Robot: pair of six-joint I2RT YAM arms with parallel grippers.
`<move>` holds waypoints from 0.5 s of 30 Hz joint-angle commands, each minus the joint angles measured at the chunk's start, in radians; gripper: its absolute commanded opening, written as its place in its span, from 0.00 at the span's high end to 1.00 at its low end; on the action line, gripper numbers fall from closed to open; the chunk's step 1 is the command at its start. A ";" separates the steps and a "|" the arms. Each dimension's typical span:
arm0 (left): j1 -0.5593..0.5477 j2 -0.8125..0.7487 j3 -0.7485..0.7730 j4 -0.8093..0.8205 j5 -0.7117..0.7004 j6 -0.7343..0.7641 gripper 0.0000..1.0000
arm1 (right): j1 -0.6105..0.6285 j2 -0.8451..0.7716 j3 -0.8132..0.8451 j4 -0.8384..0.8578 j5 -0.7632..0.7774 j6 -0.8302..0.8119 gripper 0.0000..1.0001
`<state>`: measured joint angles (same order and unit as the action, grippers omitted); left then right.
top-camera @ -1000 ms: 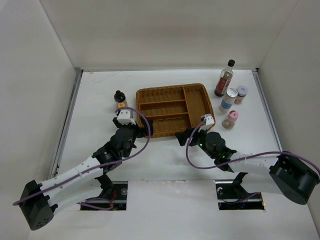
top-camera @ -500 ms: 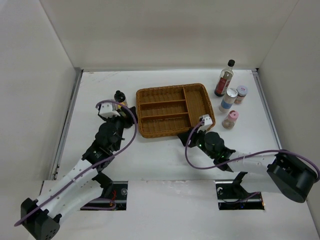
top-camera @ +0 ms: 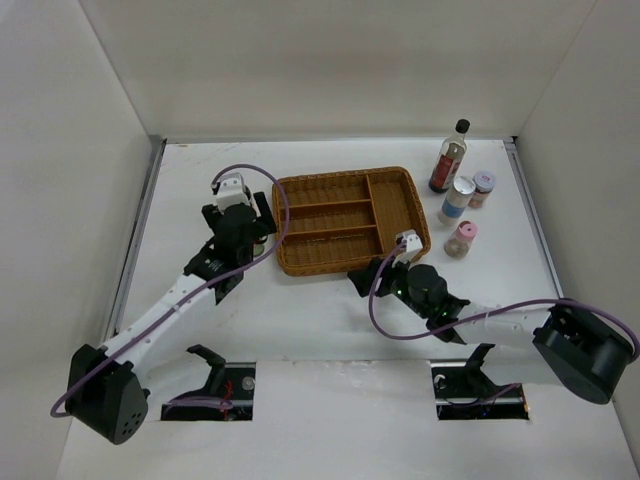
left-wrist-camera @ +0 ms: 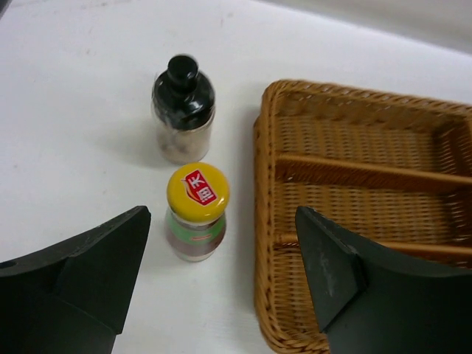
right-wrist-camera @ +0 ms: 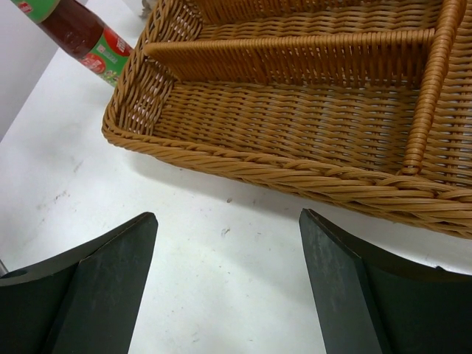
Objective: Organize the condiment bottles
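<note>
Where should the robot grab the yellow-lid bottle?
Probably the yellow-capped bottle by its round body under the cap, the left gripper coming from the near side. It stands upright, the black-capped bottle behind it, a gap to the wicker tray beside it.

- One brown woven wicker tray with dividers.
- Four right of the tray: tall dark-sauce bottle, blue-label silver-lidded jar, short silver-lidded jar, pink-capped shaker.
- Two left of the tray: small black-capped bottle, yellow-capped bottle.
</note>
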<state>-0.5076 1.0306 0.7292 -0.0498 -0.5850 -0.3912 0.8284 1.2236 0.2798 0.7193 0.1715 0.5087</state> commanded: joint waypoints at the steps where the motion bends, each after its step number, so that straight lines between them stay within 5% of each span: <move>1: 0.019 0.025 0.059 -0.025 0.016 0.012 0.23 | 0.010 0.008 0.039 0.051 -0.018 -0.012 0.15; 15: 0.073 0.111 0.018 0.097 0.016 0.035 0.44 | 0.015 0.016 0.042 0.046 -0.018 -0.013 0.16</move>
<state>-0.4465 1.1305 0.7322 -0.0265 -0.5743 -0.3828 0.8330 1.2304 0.2825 0.7185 0.1703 0.5014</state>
